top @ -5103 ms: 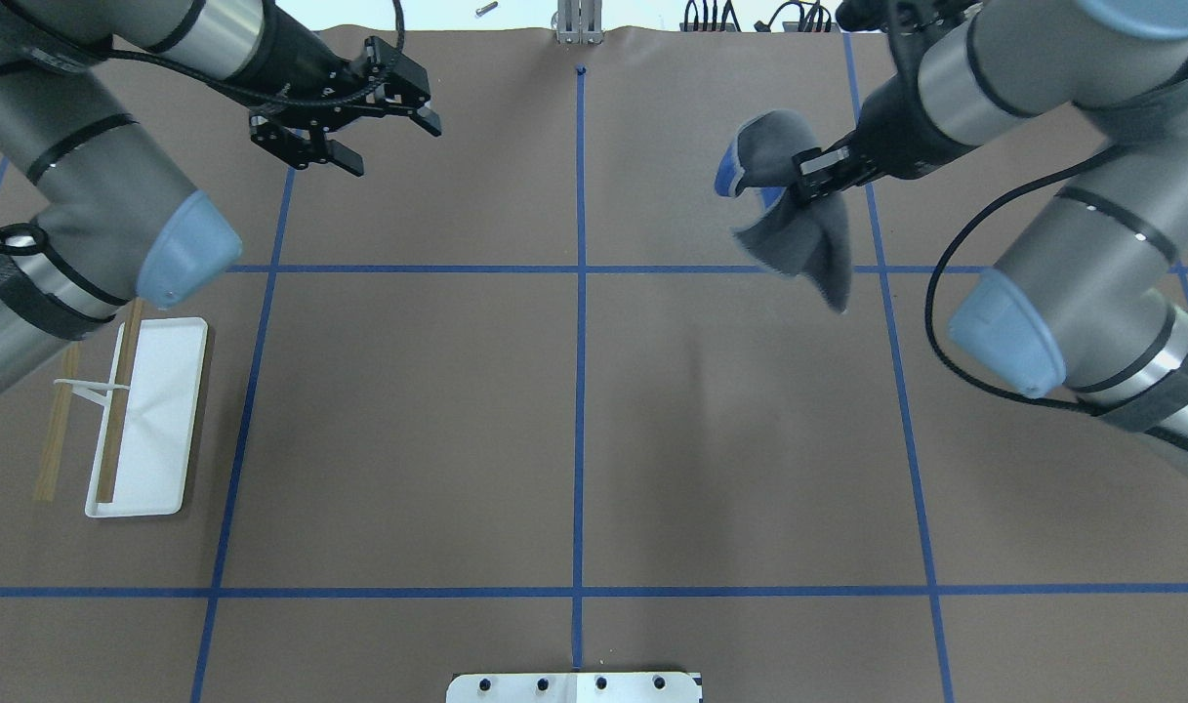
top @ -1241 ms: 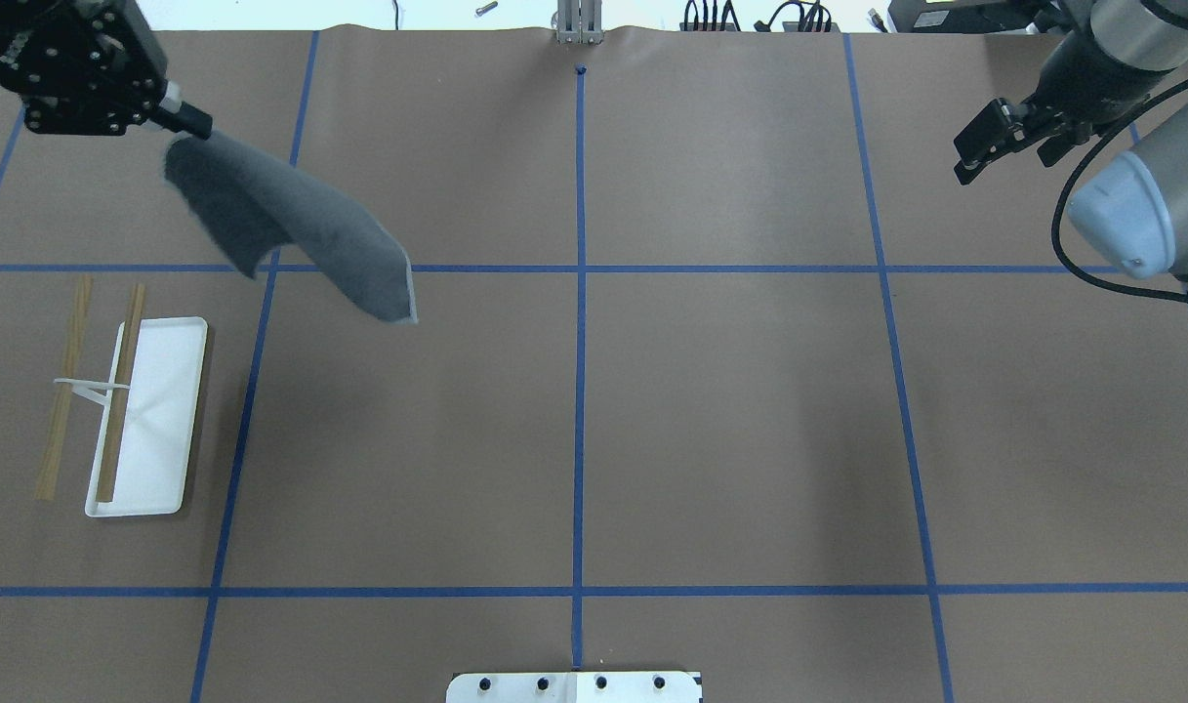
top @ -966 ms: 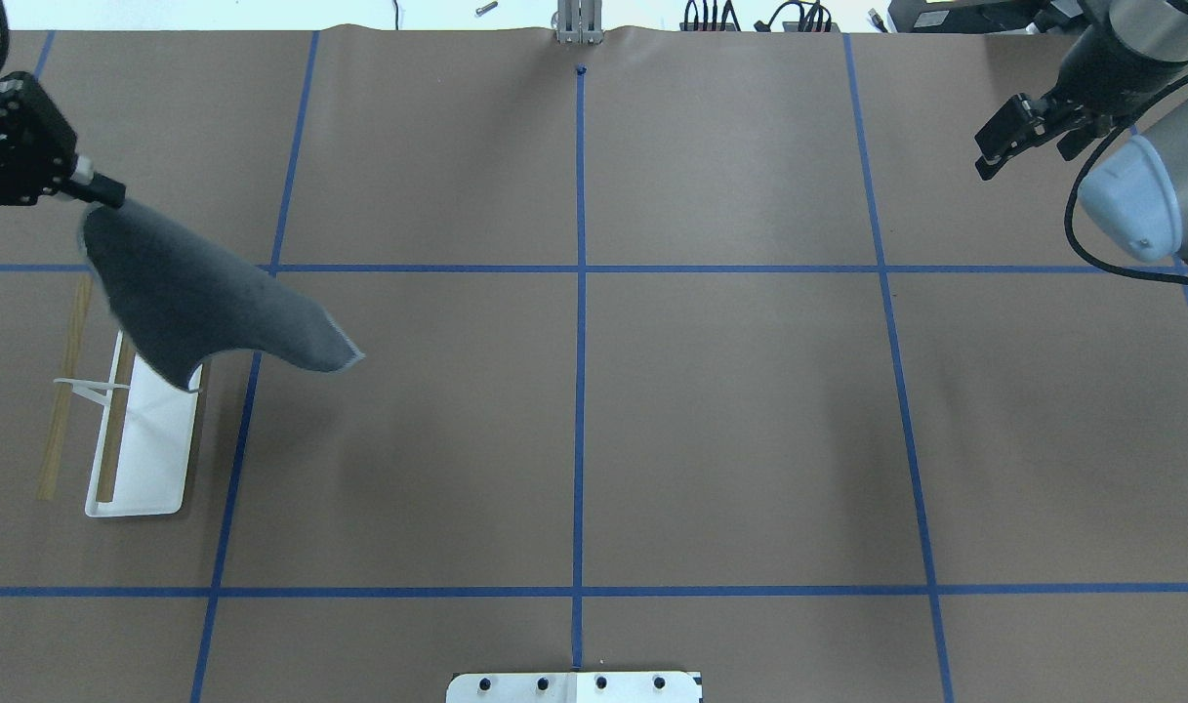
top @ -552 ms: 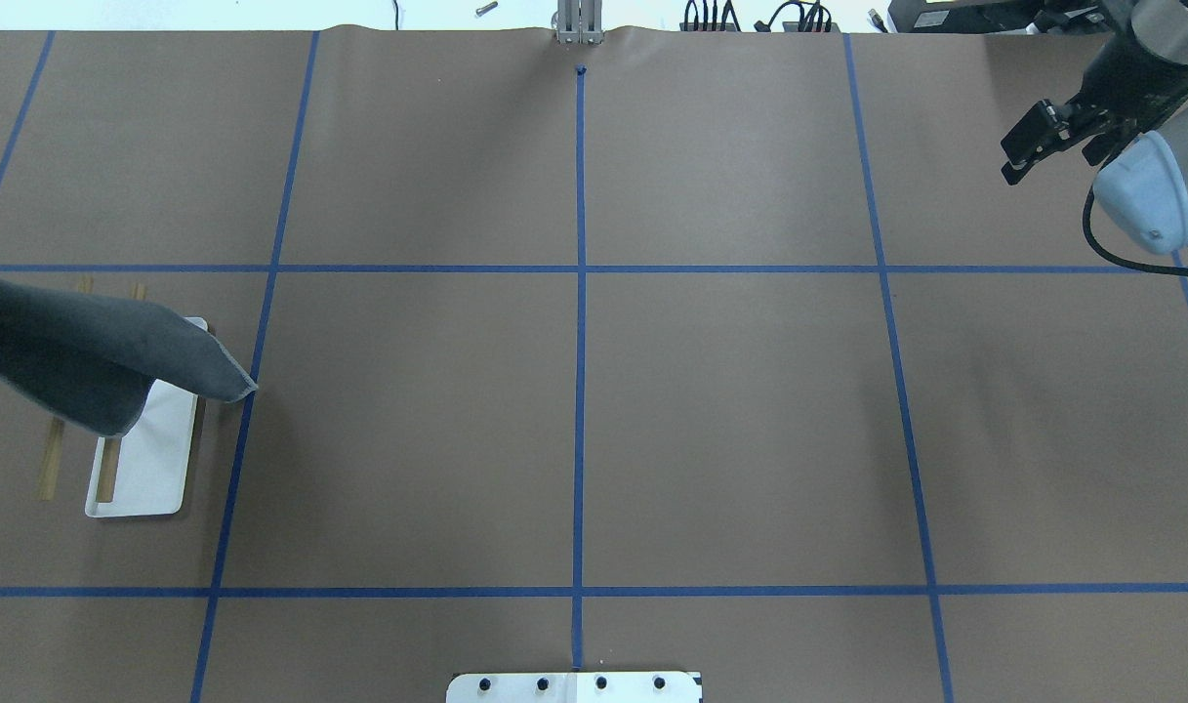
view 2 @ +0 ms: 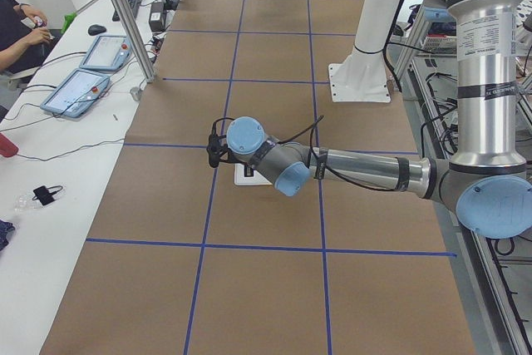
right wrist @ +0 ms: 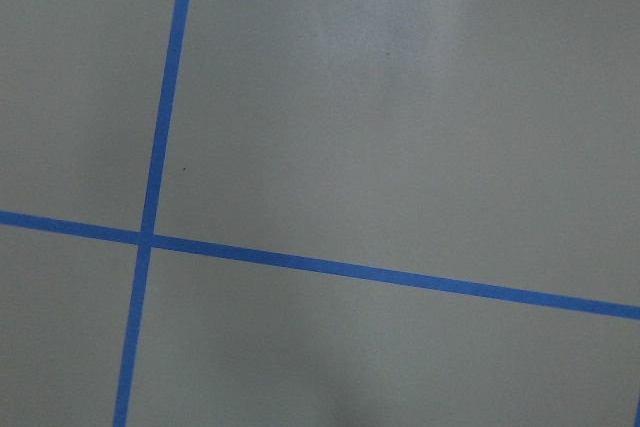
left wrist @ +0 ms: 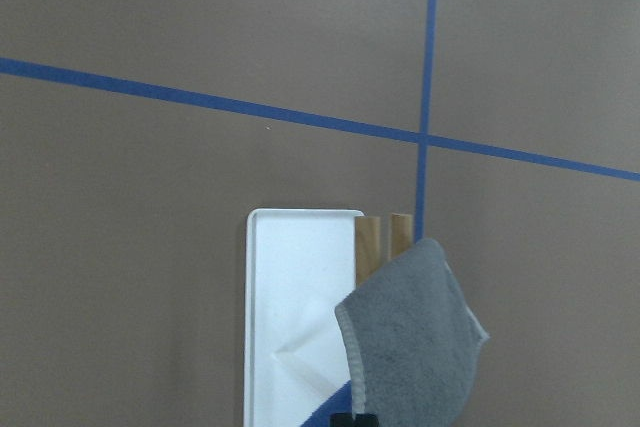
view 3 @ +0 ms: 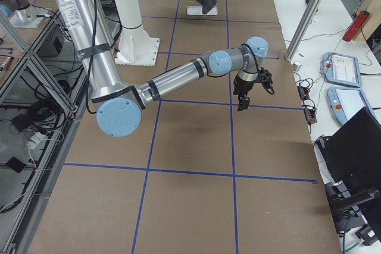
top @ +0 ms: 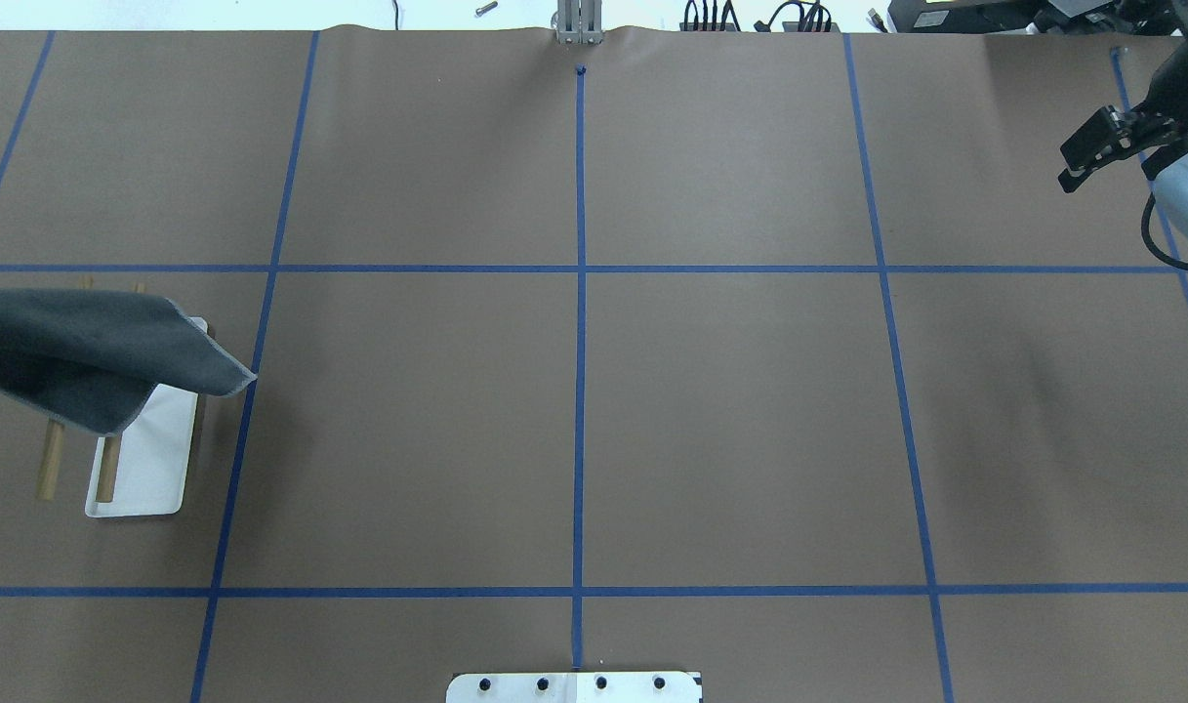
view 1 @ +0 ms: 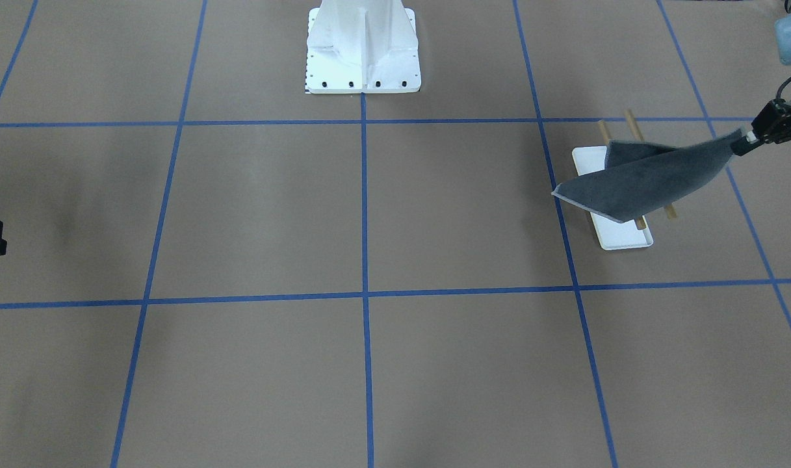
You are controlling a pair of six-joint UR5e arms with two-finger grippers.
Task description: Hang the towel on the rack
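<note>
The dark grey towel [view 1: 648, 179] hangs from one corner in my left gripper [view 1: 741, 144], which is shut on it. It spreads over the far end of the rack's two wooden rods [view 1: 632, 123] and white tray [view 1: 619, 235]. I cannot tell whether it rests on the rods. In the overhead view the towel [top: 86, 347] covers the far half of the rack [top: 149, 464], and the left gripper is out of frame. The left wrist view shows the towel [left wrist: 415, 337], tray [left wrist: 295, 307] and rod ends [left wrist: 370, 247] below. My right gripper [top: 1109, 179] is open and empty at the far right.
The large white bolted pedestal [view 1: 363, 49] stands at the robot's side of the table. Blue tape lines [top: 580, 293] grid the brown table cover. Tablets and cables [view 2: 83, 89] lie on a side bench beyond the far edge.
The towel passed from the right gripper to the left, which carried it left and down over the rack. In the last half second it settled slightly, while the right arm drew back rightward.
</note>
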